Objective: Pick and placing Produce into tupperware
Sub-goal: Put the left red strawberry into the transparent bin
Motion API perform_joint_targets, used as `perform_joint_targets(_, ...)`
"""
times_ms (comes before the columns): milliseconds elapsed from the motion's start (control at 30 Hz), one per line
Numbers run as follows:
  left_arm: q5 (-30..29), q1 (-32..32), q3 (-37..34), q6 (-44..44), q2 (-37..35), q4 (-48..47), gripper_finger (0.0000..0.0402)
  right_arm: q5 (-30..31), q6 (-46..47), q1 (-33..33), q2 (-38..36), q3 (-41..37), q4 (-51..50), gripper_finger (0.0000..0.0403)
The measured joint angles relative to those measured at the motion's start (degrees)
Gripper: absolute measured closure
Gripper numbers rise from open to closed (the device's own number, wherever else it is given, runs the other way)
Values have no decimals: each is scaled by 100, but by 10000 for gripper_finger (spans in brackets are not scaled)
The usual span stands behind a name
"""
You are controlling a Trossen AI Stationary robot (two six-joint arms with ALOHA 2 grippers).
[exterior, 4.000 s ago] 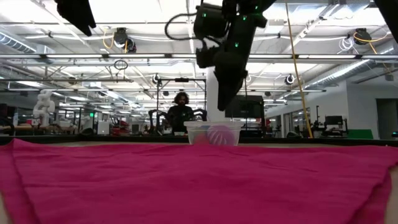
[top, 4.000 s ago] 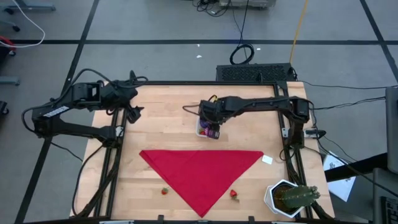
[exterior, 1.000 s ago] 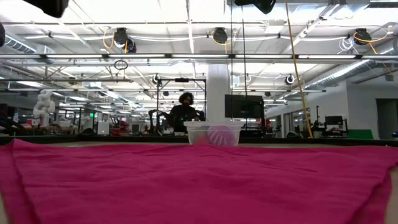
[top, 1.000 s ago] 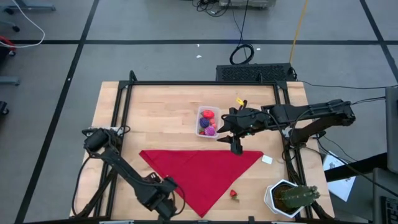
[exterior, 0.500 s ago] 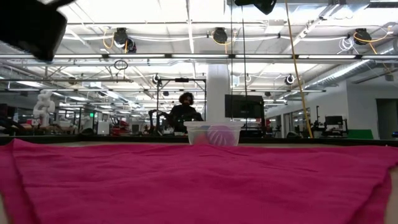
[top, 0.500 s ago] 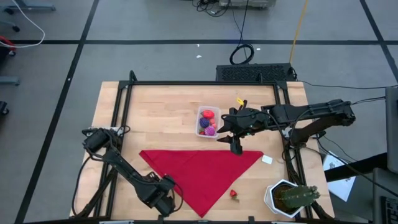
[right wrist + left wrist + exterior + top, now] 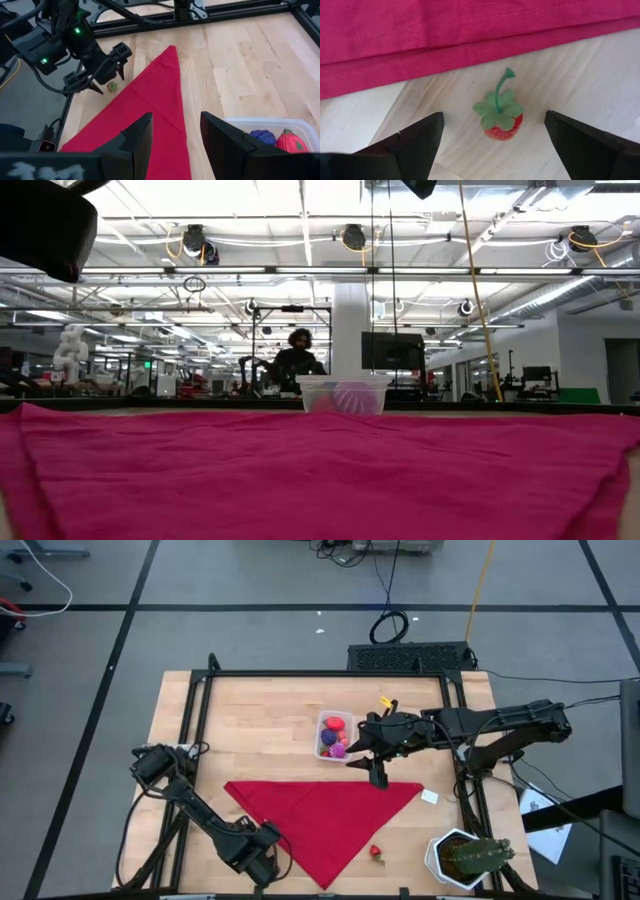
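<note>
A small red strawberry (image 7: 501,124) with a green stem lies on the wood just off the red cloth's hem. My left gripper (image 7: 492,131) is open, one finger on either side of the strawberry, touching nothing; in the high view my left gripper (image 7: 262,858) hides it. The right wrist view shows that strawberry (image 7: 113,86) too. A second strawberry (image 7: 376,852) lies near the cloth's near tip. The clear tub (image 7: 335,735) holds red, purple and magenta pieces. My right gripper (image 7: 377,772) hovers open beside the tub, over the cloth's far edge.
The red cloth (image 7: 325,815) lies as a triangle across the table's middle, point toward the near edge. A potted cactus (image 7: 470,858) stands at the near right corner. A small white tag (image 7: 430,797) lies right of the cloth. A person (image 7: 292,360) sits far behind the table.
My left arm has come down toward the strawberry at the near left; in the low view its dark body has dropped into the upper left corner. My right arm has risen away from the tub.
</note>
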Motion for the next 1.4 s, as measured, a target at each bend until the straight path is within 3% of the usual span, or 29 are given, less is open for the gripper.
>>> perform_joint_targets(1033,-9,9,-11,0,22,15,43,-2,9,2,0,4,2,245)
perform_joint_targets(1400,-2,16,-15,-13,22,11,137,-2,10,2,0,4,2,245)
